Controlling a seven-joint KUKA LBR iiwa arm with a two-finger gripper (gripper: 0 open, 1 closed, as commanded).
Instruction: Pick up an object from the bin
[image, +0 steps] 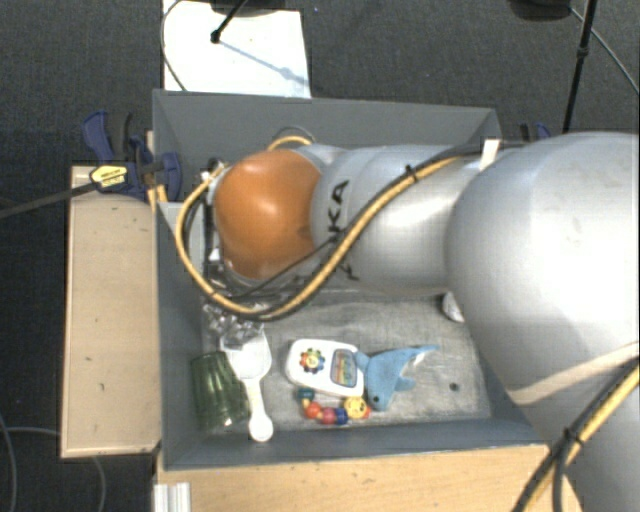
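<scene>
My gripper (226, 322) reaches down below the orange wrist cover at the bin's left side, just above the head of a white plastic spoon (254, 384). The spoon lies with its bowl towards the gripper and its handle pointing at the front wall. Left of the spoon, a green translucent cup (217, 393) lies against the left wall. To the right of the spoon rests a white toy phone (322, 365) with coloured buttons. I cannot make out anything held in the gripper.
A blue soft toy (396, 372) lies right of the toy phone, and a string of coloured beads (330, 410) sits near the front wall. A small white thing (452, 309) peeks out under the arm, which covers the bin's back and right.
</scene>
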